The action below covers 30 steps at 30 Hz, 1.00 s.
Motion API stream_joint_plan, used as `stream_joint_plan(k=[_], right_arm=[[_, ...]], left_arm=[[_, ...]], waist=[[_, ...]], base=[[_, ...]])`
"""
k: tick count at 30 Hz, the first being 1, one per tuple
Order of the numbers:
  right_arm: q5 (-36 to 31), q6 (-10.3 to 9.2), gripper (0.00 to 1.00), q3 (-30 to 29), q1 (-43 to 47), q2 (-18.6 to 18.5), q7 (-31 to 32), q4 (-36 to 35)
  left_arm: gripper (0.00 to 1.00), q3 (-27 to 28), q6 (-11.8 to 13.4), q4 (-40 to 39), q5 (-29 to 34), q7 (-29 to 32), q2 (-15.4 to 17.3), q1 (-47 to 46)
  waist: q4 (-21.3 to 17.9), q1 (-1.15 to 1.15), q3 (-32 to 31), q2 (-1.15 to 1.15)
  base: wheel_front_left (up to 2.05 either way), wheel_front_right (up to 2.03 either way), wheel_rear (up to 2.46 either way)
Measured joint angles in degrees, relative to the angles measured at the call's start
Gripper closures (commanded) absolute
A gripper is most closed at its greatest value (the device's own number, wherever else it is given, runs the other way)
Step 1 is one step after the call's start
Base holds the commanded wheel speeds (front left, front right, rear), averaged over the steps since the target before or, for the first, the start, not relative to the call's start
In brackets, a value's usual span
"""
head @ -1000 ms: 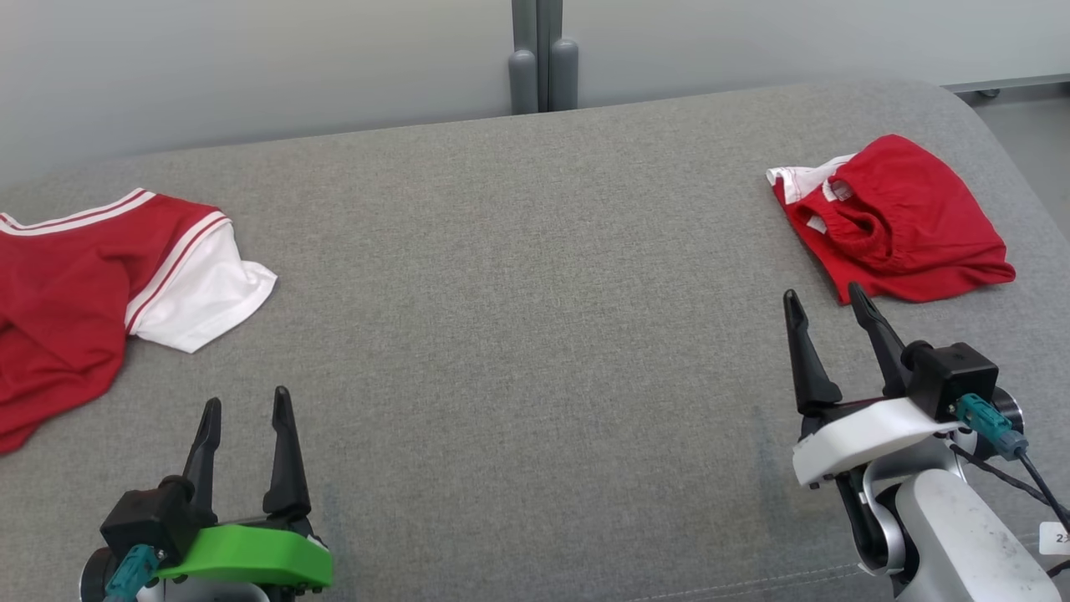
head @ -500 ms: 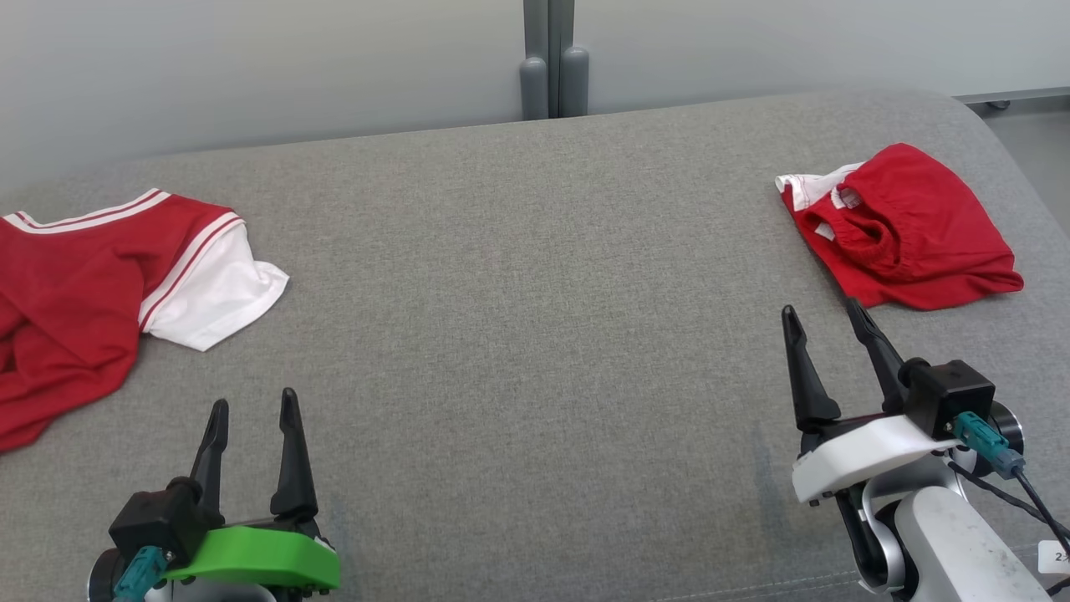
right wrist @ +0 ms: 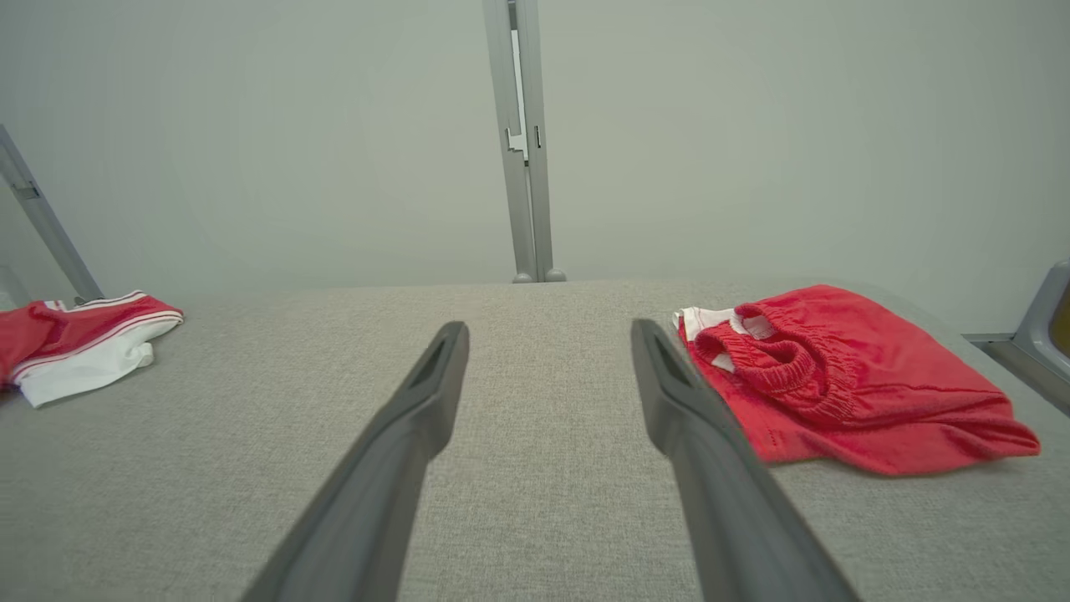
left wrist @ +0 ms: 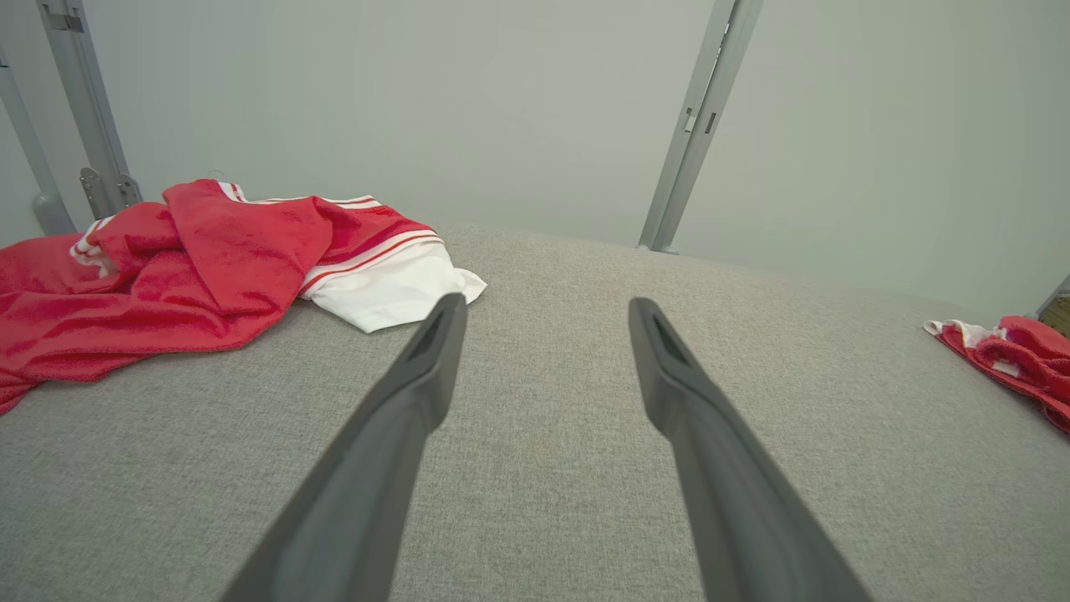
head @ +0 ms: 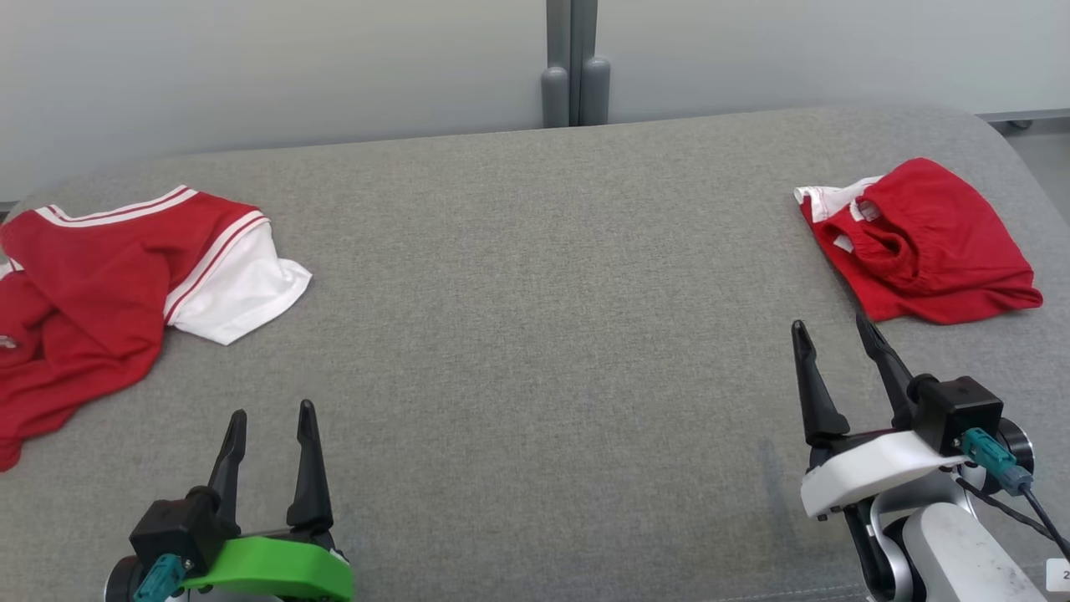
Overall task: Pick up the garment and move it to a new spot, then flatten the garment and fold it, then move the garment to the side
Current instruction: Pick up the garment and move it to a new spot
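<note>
Lying crumpled at the far left of the grey fabric worktop (head: 535, 276): red jersey shirt (head: 100, 293) with a white sleeve and red-and-white striped trim. The sleeve points toward the centre, and the red body is bunched and cut off by the left edge of the head view. Left tool (head: 272, 410), green-bodied, sits at the front left, nearer the robot than the shirt and well apart from it. Its two dark fingers are spread wide and grip nothing. In the left wrist view the same fingers frame plain grey fabric, with the shirt off beyond the left fingertip. Centre back: a grey double post (head: 574, 67) rises behind the worktop's far edge against a pale wall. Right tool (head: 832, 322), white-bodied, is at the front right, fingers likewise spread wide and holding nothing. Its tips point at the red shorts (head: 928, 251) and are held well above the worktop; they do not touch. The shorts lie at the right end of the worktop, elastic waistband gathered and facing left, with white trim showing at the left corner.
</note>
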Motion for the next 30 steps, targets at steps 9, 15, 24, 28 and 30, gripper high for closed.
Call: stream_joint_plan(k=[9,15,24,28,30], right_arm=[[-0.7,0.07,0.00,0.5,0.1,-0.4,0.0,-1.0],[-0.7,1.12,0.00,2.5,0.0,-0.2,0.0,-1.0],[-1.0,2.14,0.00,4.2,-0.3,0.2,0.0,-0.7],[-1.0,1.98,0.00,3.0,-0.2,0.2,0.0,-0.7],[-1.0,1.97,0.00,2.6,-0.2,0.2,0.0,-0.8]], left_arm=[[0.00,-0.5,0.0,-0.1,1.0,0.0,-0.1,0.0],[0.00,1.0,0.0,-0.6,1.0,0.0,-0.2,0.0],[0.00,2.4,0.0,-1.8,1.3,-0.2,-0.2,2.0],[0.00,1.1,0.0,-1.7,1.4,-0.2,-0.2,2.0],[0.00,0.8,0.0,-1.8,1.5,-0.2,-0.3,2.0]], waist=[[4.2,0.00,-0.4,0.00],[7.6,0.00,-0.6,0.00],[15.0,0.00,-1.1,0.00],[18.0,0.00,-1.2,0.00],[19.5,0.00,-1.2,0.00]], base=[[0.00,0.00,0.00],[0.00,0.00,0.00],[0.00,0.00,0.00],[0.00,0.00,0.00],[0.00,0.00,0.00]])
